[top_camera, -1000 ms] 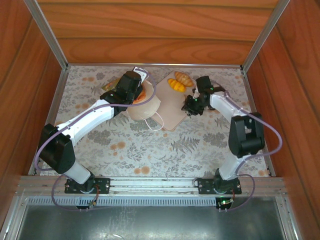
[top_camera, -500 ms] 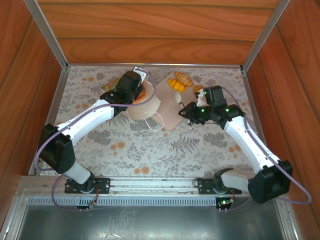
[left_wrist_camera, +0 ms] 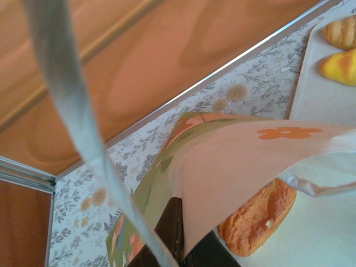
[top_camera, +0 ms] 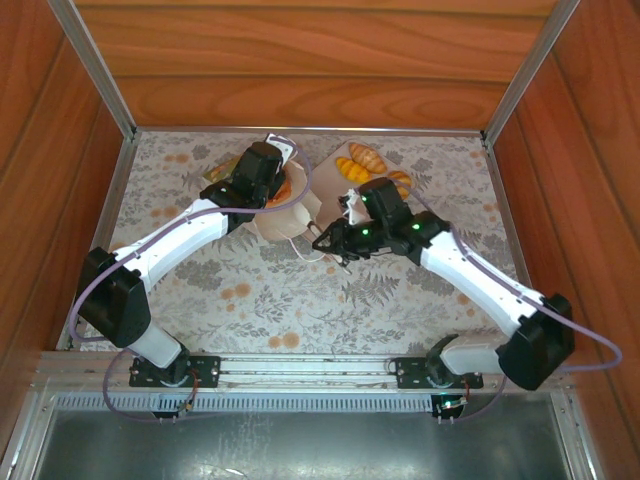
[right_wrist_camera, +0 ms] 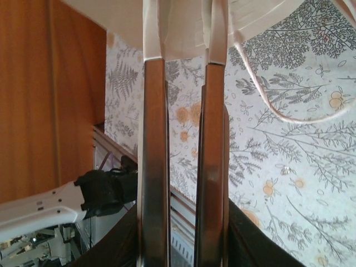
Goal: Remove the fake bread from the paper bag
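Right gripper: jaws slightly apart, narrow gap, a pair of brown-handled tongs held between them in the right wrist view. It hangs high over the floral table cloth just right of the paper bag, fingertips pointing at the bag's mouth, with a white cord handle lying loose beside them. Left gripper: clenched on the bag's printed upper edge, holding the mouth lifted open. The bag lies on its side toward the far left of the table, mouth facing right, against the pink tray. Fake bread on tray, far end: a croissant, a yellow bun, and one more golden piece at the right edge. In the bag, a round golden pastry sits just within the mouth; anything deeper is hidden by the paper. Judgement: task partly done, three pieces out, at least one left. The right gripper looks poised to reach in for it.
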`<state>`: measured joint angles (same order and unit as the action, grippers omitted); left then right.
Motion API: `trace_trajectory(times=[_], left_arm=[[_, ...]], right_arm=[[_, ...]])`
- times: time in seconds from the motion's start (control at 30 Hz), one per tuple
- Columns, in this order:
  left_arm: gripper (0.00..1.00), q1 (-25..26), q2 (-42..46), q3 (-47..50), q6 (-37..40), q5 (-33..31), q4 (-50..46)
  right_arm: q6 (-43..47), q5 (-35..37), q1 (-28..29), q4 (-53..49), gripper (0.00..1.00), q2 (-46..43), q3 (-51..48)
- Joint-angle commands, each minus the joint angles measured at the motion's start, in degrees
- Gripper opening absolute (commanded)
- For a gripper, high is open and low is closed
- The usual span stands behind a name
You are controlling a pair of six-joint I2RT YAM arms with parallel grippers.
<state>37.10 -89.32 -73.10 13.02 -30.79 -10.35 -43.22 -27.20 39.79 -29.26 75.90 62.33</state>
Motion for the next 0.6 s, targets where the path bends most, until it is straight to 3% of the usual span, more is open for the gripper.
trace_trajectory(times=[0.0,0.3,0.57], left_arm=[[0.0,0.3,1.5,-0.6,-1.1,0.5,-0.1],[0.0,0.3,2.3,0.2,-0.9,1.0,-0.9],[0.0,0.3,2.3,0.8,-1.2,1.3,-0.9]], right_arm=[[-1.5,-0.9,0.3,6.4,0.35,3.7,3.1],[-4.9,3.2,-0.2,13.0,0.4,10.9,5.6],[-7.8,2.4,-1.7,18.3,0.42,16.3,7.9]])
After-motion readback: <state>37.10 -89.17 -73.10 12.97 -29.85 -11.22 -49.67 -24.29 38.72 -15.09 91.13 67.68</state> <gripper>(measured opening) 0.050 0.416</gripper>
